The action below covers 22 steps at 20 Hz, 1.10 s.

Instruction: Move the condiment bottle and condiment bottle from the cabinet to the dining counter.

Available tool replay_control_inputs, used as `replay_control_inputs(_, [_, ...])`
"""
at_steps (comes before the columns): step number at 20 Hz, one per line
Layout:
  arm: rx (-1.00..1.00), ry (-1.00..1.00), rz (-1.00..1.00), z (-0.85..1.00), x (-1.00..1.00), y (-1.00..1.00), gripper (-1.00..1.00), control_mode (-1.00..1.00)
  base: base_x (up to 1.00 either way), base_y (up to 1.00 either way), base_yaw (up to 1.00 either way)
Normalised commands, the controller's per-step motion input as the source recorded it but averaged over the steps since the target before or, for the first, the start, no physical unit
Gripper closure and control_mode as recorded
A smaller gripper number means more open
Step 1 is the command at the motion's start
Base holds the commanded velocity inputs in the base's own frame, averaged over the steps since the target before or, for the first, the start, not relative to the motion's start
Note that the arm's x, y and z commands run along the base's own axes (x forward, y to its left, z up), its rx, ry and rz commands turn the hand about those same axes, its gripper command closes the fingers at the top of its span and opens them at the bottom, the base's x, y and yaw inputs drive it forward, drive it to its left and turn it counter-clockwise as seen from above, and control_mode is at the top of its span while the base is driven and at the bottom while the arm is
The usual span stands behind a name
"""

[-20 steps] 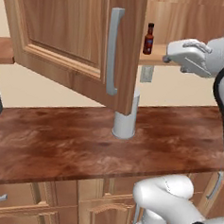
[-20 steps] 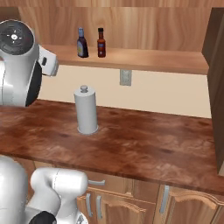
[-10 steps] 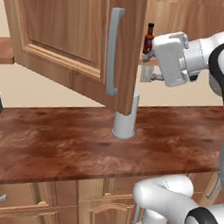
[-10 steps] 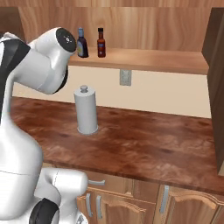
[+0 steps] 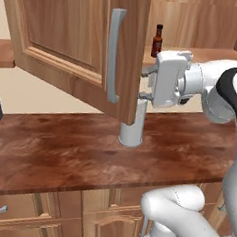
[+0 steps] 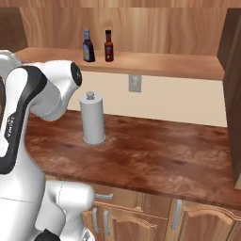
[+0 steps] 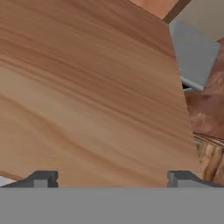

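Note:
Two condiment bottles stand upright side by side on the cabinet shelf (image 6: pixel 155 64): a dark one with a bluish label (image 6: pixel 88 46) and a brown one with a red label (image 6: pixel 109 46). The red-label bottle (image 5: pixel 157 40) also shows past the open cabinet door (image 5: pixel 71 37). My gripper (image 5: pixel 144 83) is open and empty, below the shelf, its fingers pointing at the door's edge. In the hand view the fingertips (image 7: pixel 41 178) stand wide apart close against the door's wood panel (image 7: pixel 87 87). The dining counter is out of view.
A grey cylinder holder (image 6: pixel 92 118) stands on the wall-side worktop (image 6: pixel 155 155), right under my hand (image 5: pixel 132 124). The door's silver bar handle (image 5: pixel 114 55) faces the room. Another open door (image 6: pixel 233 94) hangs at the right. Low drawer cabinets sit under the worktop.
My hand has swung left from beside the shelf and come down below it, ending close against the open door's edge. The jaws stayed open; the bottles have not moved.

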Motion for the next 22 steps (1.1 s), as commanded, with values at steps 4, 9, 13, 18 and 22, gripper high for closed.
replay_control_inputs(4, [0.09,0.0,0.12,0.02,-0.92,0.72,-1.0,-1.0,0.0,0.0,0.0])
replay_control_inputs(9, [0.01,0.0,0.05,0.05,-0.77,0.98,-1.0,-1.0,0.0,0.0,0.0])
replay_control_inputs(13, [0.0,0.02,0.02,0.03,-0.07,1.0,-1.0,-1.0,0.0,0.0,0.0])
replay_control_inputs(18, [-0.01,0.06,0.01,0.0,0.04,1.0,-1.0,-1.0,0.0,0.0,0.0])
replay_control_inputs(22, [-0.01,0.05,0.0,0.06,0.11,1.0,-1.0,-1.0,0.0,0.0,0.0])
